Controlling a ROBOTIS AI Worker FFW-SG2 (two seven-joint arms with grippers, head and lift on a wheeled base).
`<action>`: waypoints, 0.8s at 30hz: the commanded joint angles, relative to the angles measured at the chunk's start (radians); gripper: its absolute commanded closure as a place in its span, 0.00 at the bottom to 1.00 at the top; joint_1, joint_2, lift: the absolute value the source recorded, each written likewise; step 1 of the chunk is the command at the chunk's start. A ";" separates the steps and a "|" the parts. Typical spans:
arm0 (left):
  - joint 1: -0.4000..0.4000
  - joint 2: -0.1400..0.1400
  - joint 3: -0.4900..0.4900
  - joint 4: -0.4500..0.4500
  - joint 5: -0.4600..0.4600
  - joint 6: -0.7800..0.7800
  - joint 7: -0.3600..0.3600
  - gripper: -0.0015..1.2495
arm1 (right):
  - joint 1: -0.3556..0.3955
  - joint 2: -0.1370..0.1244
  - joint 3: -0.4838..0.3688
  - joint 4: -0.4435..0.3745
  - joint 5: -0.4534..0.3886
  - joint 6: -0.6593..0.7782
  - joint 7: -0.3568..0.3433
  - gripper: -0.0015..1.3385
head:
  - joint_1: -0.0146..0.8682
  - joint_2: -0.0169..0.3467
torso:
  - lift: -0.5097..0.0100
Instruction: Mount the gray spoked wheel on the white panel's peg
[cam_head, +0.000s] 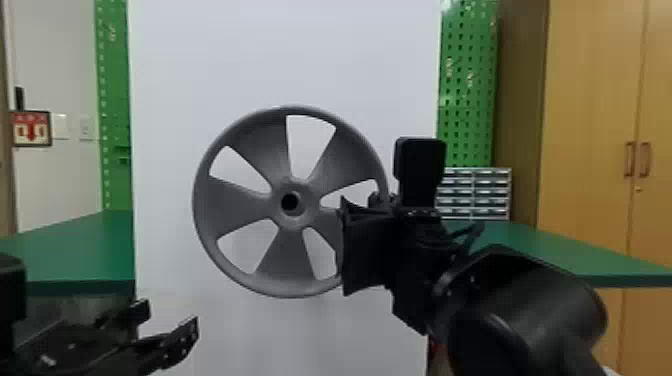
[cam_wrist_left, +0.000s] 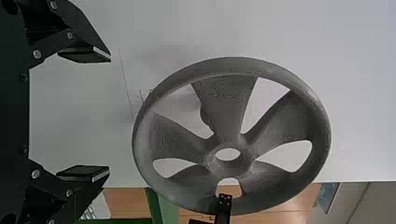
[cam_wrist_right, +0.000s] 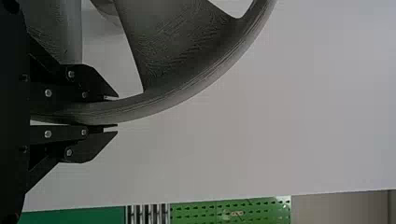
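Observation:
Held at its right rim by my right gripper (cam_head: 377, 200), the gray spoked wheel (cam_head: 245, 255) stands upright before the white panel (cam_head: 210, 60). Its hub hole looks dark. In the right wrist view, my right gripper (cam_wrist_right: 112, 112) is shut on the wheel's rim (cam_wrist_right: 173, 100), and part of a gray round form behind the spokes is partly hidden. At the lower left, apart from the wheel, my left gripper (cam_head: 170, 320) is open. The left wrist view has my left gripper (cam_wrist_left: 109, 114) with nothing between its fingers and the wheel (cam_wrist_left: 299, 107) beyond them.
Green tabletops (cam_head: 75, 250) flank the panel on both sides. Behind on the right are a green pegboard (cam_head: 467, 90), a small drawer cabinet (cam_head: 475, 192) and a wooden cupboard (cam_head: 590, 125).

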 joint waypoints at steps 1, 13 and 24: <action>0.000 0.000 -0.002 0.000 0.000 0.000 0.000 0.32 | 0.000 0.000 -0.001 0.000 -0.002 0.000 0.000 0.91 | 0.12 0.03 | 0.05; 0.000 0.002 -0.003 0.002 0.000 0.000 0.000 0.32 | -0.003 0.001 0.005 0.009 -0.008 -0.005 0.000 0.91 | 0.12 0.03 | 0.05; -0.005 0.003 -0.009 0.006 -0.001 0.000 0.001 0.32 | -0.019 0.006 0.013 0.029 -0.011 -0.012 0.000 0.91 | 0.12 0.03 | 0.05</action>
